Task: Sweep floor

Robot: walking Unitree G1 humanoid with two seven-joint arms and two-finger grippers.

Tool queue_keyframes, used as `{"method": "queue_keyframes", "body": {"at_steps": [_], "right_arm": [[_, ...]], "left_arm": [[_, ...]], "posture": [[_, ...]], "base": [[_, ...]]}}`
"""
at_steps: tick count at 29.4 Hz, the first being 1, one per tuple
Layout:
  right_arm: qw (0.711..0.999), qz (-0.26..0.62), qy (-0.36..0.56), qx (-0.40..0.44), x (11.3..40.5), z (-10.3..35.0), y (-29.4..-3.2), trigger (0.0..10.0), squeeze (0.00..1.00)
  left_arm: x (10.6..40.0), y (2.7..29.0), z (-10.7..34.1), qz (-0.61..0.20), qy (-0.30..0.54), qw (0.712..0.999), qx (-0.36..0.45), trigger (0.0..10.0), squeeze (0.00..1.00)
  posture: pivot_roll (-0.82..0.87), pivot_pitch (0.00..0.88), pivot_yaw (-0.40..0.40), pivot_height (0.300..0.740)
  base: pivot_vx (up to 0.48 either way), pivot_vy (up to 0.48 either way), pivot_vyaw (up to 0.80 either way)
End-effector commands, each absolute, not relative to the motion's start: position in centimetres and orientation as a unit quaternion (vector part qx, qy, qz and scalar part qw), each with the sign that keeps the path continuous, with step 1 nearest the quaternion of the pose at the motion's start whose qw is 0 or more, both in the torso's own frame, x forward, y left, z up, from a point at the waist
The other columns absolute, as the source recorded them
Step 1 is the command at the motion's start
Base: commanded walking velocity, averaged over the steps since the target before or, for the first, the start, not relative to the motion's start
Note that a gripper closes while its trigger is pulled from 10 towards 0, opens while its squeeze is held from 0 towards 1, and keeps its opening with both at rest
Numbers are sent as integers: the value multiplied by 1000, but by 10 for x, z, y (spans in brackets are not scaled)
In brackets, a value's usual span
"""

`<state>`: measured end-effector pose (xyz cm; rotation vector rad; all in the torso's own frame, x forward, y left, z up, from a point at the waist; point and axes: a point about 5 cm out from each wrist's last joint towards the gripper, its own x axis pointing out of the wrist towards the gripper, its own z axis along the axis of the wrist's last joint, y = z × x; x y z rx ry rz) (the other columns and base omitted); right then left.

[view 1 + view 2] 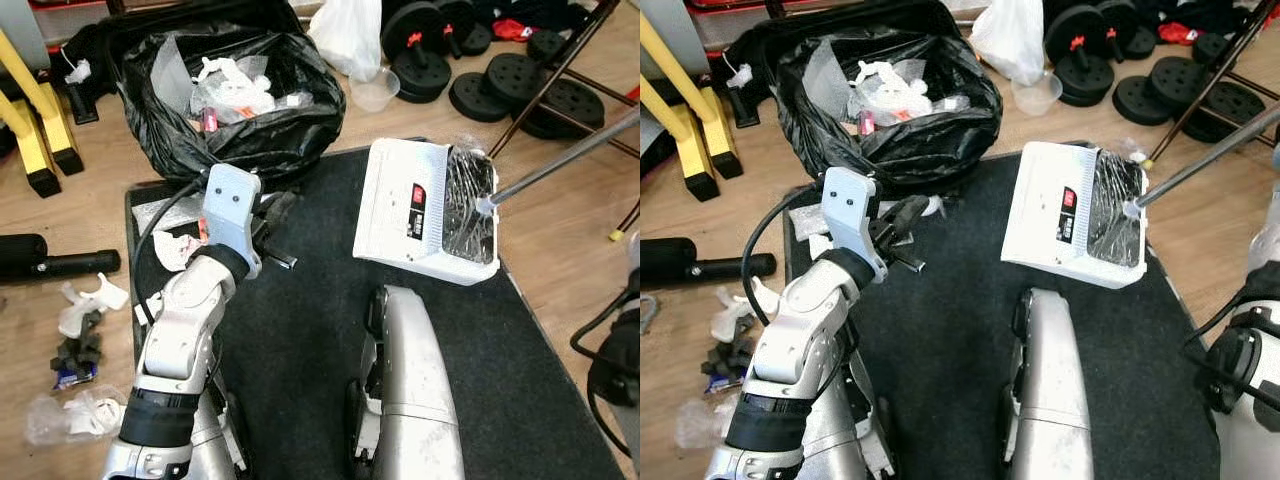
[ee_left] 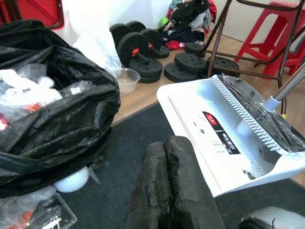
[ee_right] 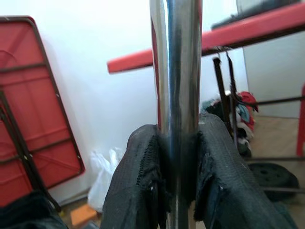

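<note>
Dustpan handle clamped in R hand.

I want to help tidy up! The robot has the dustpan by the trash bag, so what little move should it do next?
Probably lift the white dustpan by its metal handle, gripped in the right end effector, toward the open black trash bag just beside it. The pan is held above the black mat and seems to hold a few small dark bits.

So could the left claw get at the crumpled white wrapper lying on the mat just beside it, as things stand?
Probably yes. The left claw is shut and empty, hovering over the black mat, and the white wrapper lies just to its left with nothing between them. It would have to open and dip down first.
</note>
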<state>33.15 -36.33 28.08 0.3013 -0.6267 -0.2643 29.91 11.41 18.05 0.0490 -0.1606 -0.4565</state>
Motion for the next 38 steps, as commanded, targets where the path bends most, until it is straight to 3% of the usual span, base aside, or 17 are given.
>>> {"method": "queue_keyframes", "body": {"at_steps": [1, 6, 12, 38], "right_arm": [[916, -132, -354, 135, 325, 300, -366, 10000, 0], [919, -122, -348, 139, 331, 296, -357, 10000, 0], [920, -116, -347, 143, 336, 296, -351, 10000, 0], [924, -100, -335, 153, 344, 286, -339, 10000, 0]], "left_arm": [[301, 117, 177, -183, -76, 980, 17, 10000, 0], [301, 115, 174, -184, -73, 980, 22, 10000, 0], [303, 114, 172, -181, -69, 981, 23, 10000, 0], [301, 109, 168, -197, -80, 976, 50, 10000, 0]], "posture": [[-155, 97, -119, 500], [-152, 92, -121, 520], [-152, 86, -126, 545], [-146, 66, -114, 625]], "base": [[0, 0, 0], [0, 0, 0], [-480, 0, 0], [0, 0, 0]]}}
